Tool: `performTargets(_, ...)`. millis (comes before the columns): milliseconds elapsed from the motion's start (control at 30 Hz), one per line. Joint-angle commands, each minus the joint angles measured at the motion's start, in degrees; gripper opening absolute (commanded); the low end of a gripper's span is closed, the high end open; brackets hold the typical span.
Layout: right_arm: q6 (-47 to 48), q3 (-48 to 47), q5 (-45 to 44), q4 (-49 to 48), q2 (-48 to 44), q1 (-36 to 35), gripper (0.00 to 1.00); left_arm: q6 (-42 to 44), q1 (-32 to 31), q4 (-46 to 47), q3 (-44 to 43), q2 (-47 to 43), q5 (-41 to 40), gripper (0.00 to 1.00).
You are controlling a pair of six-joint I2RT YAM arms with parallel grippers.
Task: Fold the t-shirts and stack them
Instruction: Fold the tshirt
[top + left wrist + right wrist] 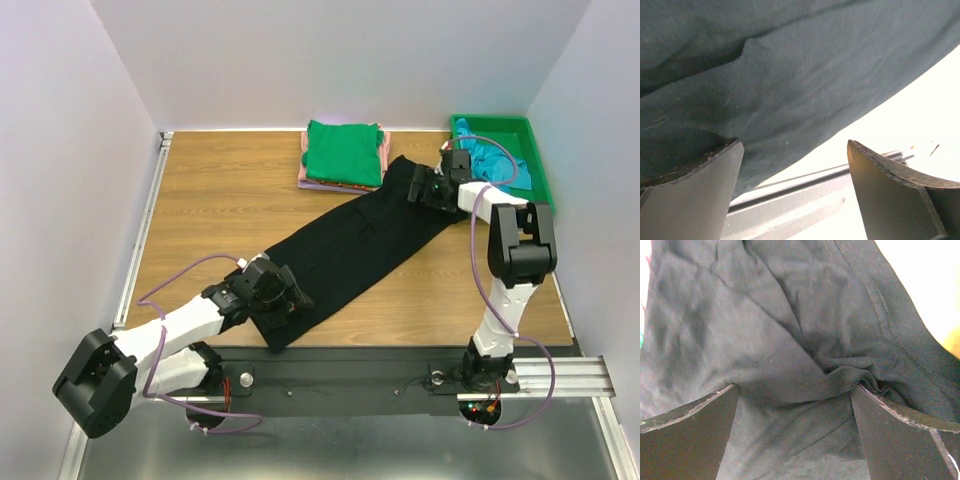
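Observation:
A large black t-shirt [350, 245] lies stretched in a long diagonal band across the table, from near left to far right. My left gripper [290, 300] is open over its near-left end. In the left wrist view the fingers [715, 190] stand wide apart at the cloth's edge [790, 75]. My right gripper [415, 185] is open over the far-right end. In the right wrist view its jaws [795, 387] straddle a bunched fold of black cloth [850, 375]. A folded stack stands at the back with a green shirt [343, 152] on top and pink and lilac edges [303, 170] below.
A rigid green tray [535, 165] stands at the far right with a teal shirt [490, 155] in it, right behind my right gripper. White walls close in the table on three sides. A black rail [380, 375] runs along the near edge.

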State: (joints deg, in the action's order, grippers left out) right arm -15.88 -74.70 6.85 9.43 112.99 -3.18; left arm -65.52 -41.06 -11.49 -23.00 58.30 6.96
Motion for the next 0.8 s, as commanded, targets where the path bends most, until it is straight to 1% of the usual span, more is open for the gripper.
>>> performTargets(0, -1.87, -3.25, -3.42, 1.47, 5.57, -0.77, 1.0, -0.93, -4.27, -8.46, -0.01, 0.5, 0.6, 0.98)
performTargets(100, -1.35, -6.07, -5.44, 1.73, 6.1, -0.77, 1.0, -1.28, -7.44, -9.51, -2.64, 0.32, -0.71, 0.98)
performTargets(133, -1.17, -6.16, -5.53, 1.9, 5.41, -0.77, 1.0, -1.37, -7.54, -12.39, -3.7, 0.06, -1.85, 0.98)
performTargets(267, 1.54, -3.71, -1.24, 2.87, -3.97, -1.04, 1.0, -1.28, -7.55, -19.35, -10.9, -2.31, -11.95, 0.98)
performTargets(333, 2.25, -2.92, -0.97, 4.19, -7.68, -1.47, 1.0, -0.93, -7.37, -21.28, -12.76, -3.1, -14.68, 0.99)
performTargets(367, 2.95, -2.39, -1.22, 5.32, -9.35, -2.7, 1.0, -1.28, -7.11, -22.6, -14.68, -3.72, -18.61, 0.98)
performTargets(400, 3.13, -0.82, -2.01, 5.94, -13.46, -3.67, 1.0, -1.72, -6.58, -24.09, -15.48, -3.9, -20.83, 0.98)
performTargets(433, 3.13, 0.16, -2.8, 6.38, -15.41, -4.81, 1.0, -2.24, -5.71, -25.68, -16.19, -3.9, -22.59, 0.98)
performTargets(467, 2.96, 1.47, -4.98, 7.17, -17.87, -7.86, 1.0, -2.16, -3.18, -28.22, -17.06, -3.99, -25.83, 0.98)
performTargets(533, 2.17, 5.95, -6.5, 7.44, -24.63, -11.65, 1.0, -1.29, 0.17, -30.51, -17.42, -4.25, -27.87, 0.98)
performTargets(567, 1.21, 7.62, -6.5, 7.44, -26.66, -16.2, 1.0, 0.63, 2.63, -30.61, -17.6, -4.86, -28.75, 0.98)
performTargets(600, 0.24, 9.11, -10.07, 7.44, -28.59, -18.77, 1.0, 1.52, 7.0, -30.35, -16.73, -5.21, -28.93, 0.98)
performTargets(633, -0.81, 12.26, -11.23, 7.44, -32.18, -21.75, 1.0, 2.92, 9.83, -28.96, -16.2, -5.65, -28.85, 0.98)
performTargets(667, -3.26, 13.51, -11.86, 7.44, -33.35, -27.7, 1.0, 4.24, 11.6, -27.99, -15.59, -6.53, -28.67, 0.98)
performTargets(700, -4.41, 14.83, -13.78, 7.01, -34.32, -31.41, 1.0, 5.47, 12.92, -26.15, -14.36, -6.8, -28.24, 0.98)
performTargets(733, -4.95, 15.71, -15.19, 6.92, -34.41, -35.28, 1.0, 6.97, 15.89, -22.83, -13.91, -6.8, -26.66, 0.98)
performTargets(767, -6.6, 15.55, -17.38, 6.83, -33.63, -43.58, 1.0, 7.68, 17.23, -21.66, -13.47, -6.36, -26.39, 0.98)
